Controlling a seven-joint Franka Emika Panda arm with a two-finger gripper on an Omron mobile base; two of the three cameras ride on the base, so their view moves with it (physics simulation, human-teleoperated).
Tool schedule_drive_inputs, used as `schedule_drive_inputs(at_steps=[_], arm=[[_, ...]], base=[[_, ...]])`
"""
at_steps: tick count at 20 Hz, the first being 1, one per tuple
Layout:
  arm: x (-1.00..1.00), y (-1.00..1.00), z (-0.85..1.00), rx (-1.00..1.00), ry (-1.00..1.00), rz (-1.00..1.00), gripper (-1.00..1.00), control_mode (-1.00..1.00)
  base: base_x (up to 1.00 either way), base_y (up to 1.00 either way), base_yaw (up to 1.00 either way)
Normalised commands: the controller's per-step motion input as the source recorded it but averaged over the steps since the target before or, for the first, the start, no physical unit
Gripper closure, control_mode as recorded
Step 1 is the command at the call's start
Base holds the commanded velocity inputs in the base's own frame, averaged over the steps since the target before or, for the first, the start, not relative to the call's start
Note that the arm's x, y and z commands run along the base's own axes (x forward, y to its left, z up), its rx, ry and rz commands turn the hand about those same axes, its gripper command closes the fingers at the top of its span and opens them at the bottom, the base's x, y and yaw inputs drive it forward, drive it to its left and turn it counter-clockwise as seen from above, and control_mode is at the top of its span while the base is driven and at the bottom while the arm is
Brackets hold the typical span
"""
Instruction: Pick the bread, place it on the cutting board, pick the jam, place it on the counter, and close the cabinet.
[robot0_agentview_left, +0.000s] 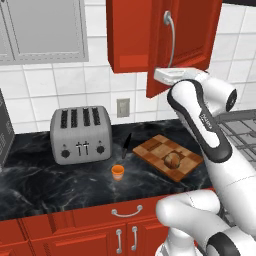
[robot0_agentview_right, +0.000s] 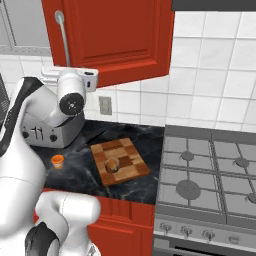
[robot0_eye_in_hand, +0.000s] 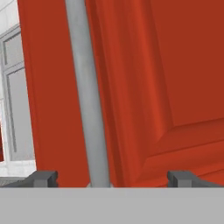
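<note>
Cabinet: showing smooth, matt red panelling; handle looking like brushed grey metal. Cutting board: showing checkered wood. Counter: gleaming as veined black marble. Toaster: looking metallic grey.

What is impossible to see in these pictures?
- Left base view: part of the inside of the cabinet, hidden by its open door.
- Both base views: gripper fingers, behind the hand.
- Hand view: the handle ends, cut by the edges.
- Jam: too small to tell lid or label.
</note>
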Motion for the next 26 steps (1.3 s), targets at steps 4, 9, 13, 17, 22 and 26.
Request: schedule_drive_inputs(at_steps=[4, 9, 13, 17, 22, 26], arm=[[0.17, 0.22, 0.00, 0.00, 0.00, -0.09, -1.00, -1.00], [0.19, 0.21, 0.00, 0.00, 0.00, -0.09, -1.00, -1.00], [0.21, 0.23, 0.00, 0.00, 0.00, -0.09, -1.00, -1.00], [0.21, 0.23, 0.00, 0.00, 0.00, -0.08, -1.00, -1.00], [0.22, 0.22, 0.00, 0.00, 0.00, -0.08, -1.00, -1.00], [0.22, 0.19, 0.00, 0.00, 0.00, -0.08, -1.00, -1.00]], base=[[0.00, 0.00, 0.00], [0.00, 0.00, 0.00], [0.00, 0.00, 0.00], [0.00, 0.00, 0.00], [0.00, 0.00, 0.00], [0.00, 0.00, 0.00]])
